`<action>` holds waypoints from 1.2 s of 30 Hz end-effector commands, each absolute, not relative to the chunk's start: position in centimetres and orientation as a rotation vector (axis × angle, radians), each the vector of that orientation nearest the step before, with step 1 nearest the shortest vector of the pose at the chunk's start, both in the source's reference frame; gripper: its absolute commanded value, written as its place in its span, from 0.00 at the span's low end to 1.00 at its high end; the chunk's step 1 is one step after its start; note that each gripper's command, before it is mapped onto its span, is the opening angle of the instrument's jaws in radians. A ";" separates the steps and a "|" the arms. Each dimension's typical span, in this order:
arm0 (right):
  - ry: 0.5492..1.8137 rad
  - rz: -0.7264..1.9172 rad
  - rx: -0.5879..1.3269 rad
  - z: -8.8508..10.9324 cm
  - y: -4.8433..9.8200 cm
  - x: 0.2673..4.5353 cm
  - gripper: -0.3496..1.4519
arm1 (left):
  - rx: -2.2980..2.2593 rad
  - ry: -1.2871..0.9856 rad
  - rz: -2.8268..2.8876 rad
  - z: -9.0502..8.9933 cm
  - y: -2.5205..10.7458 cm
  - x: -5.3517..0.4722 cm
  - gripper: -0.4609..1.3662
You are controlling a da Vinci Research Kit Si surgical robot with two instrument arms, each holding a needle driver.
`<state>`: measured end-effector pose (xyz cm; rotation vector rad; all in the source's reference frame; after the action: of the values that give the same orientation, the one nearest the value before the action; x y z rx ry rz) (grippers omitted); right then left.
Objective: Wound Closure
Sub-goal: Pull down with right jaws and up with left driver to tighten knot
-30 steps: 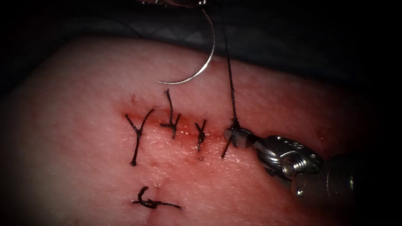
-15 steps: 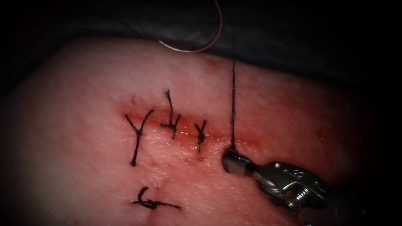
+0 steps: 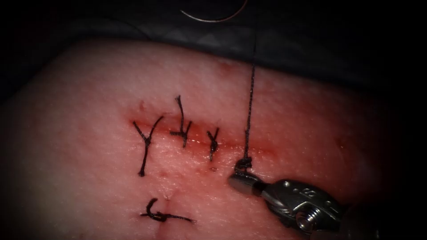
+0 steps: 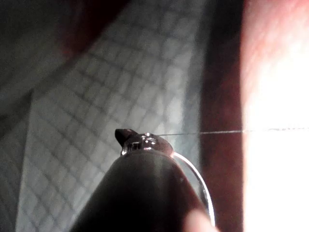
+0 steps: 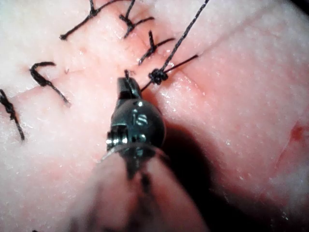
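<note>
Tissue point(image 3: 89, 133), six stitches point(image 3: 181, 122), one needle point(image 3: 213, 18)

A dark cloth point(image 3: 284, 49) with a faint woven grid lay behind the far edge of what it carried, fading into blackness toward the endoscope picture's upper corners. In the left wrist view the same grey gridded cloth point(image 4: 120, 82) showed small squares and soft folds. Light fell brightly at the centre and dropped off to deep shadow all around.
</note>
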<state>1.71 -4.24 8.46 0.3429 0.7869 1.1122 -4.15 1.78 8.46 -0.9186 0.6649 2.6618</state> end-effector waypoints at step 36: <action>0.585 1.181 0.517 8.4 -5.0 2.25 0.00 | -0.723 0.942 2.918 8.9 3.0 -6.24 0.06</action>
<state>2.25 -4.98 8.37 0.5203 0.5880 1.1798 -6.27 2.95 8.93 -0.7226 0.9588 2.9177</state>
